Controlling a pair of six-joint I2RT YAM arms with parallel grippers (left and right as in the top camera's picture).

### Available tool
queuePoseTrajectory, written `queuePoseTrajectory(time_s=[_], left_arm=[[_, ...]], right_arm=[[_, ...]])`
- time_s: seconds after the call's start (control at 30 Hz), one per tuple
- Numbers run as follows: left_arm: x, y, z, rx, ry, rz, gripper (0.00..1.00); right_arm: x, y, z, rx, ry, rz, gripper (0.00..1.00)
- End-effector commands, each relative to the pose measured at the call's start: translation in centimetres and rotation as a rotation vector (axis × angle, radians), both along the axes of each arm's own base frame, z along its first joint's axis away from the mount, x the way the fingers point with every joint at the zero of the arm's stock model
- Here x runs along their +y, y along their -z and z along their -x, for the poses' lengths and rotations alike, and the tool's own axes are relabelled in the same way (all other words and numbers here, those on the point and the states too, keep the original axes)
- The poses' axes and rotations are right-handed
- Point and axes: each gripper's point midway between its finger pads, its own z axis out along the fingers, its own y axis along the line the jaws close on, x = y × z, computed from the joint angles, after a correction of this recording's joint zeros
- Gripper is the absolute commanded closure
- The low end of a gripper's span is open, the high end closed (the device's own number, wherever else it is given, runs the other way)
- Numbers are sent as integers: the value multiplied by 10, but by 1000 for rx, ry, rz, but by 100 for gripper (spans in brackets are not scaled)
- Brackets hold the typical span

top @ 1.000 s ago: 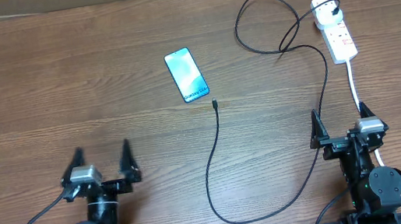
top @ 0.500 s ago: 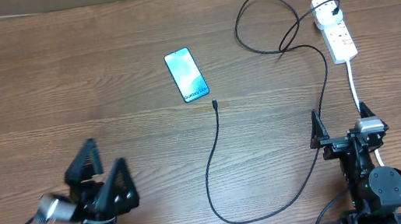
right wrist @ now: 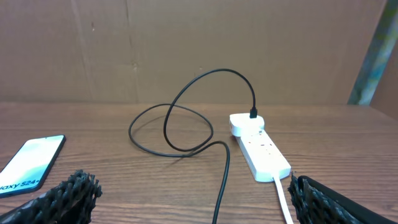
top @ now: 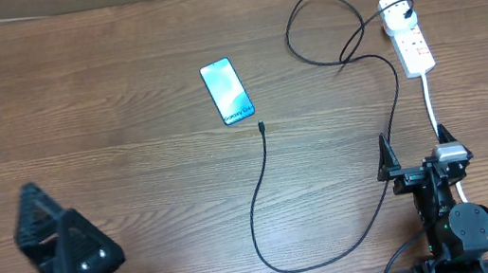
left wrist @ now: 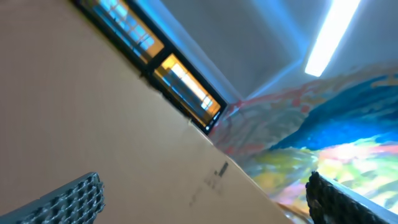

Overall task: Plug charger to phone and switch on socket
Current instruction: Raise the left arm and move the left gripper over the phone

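Observation:
The phone [top: 226, 91] lies screen up and lit on the wooden table, left of centre; it also shows at the left edge of the right wrist view [right wrist: 28, 165]. The charger [top: 268, 181] is a thin black cable whose connector tip rests just below the phone, apart from it. Its far end loops back into the white socket [top: 407, 37] at the back right, [right wrist: 258, 146]. My left gripper [top: 56, 227] is open at the near left corner, tilted up and far from everything. My right gripper [top: 413, 149] is open and empty at the near right, over the cable [right wrist: 186, 118].
The socket's thick white cord [top: 432, 100] runs toward me past the right gripper's right finger. A cardboard wall [right wrist: 186, 50] closes the table's far side. The left wrist view holds that cardboard [left wrist: 93, 124], the ceiling, a colourful painted wall and a lit window strip.
My left arm has swung left and toward the near corner, tipping its gripper upward. The right arm, phone, charger and socket have not moved.

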Motion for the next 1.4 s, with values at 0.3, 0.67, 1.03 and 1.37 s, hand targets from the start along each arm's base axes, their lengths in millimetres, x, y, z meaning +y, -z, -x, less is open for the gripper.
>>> queuePoseTrajectory(time_s=[0.3, 0.67, 1.03, 1.37], left_arm=[[-38, -70, -121, 633, 68, -404, 0], [-85, -2, -174, 1183, 534, -449, 0], [-111, 142, -211, 1766, 339, -451, 0], [-150, 228, -245, 2025, 336, -394, 0]], right_arm=[[0, 1, 0, -5, 3, 1, 0], [0, 1, 0, -5, 3, 1, 0], [0, 1, 0, -5, 3, 1, 0], [0, 1, 0, -5, 3, 1, 0]])
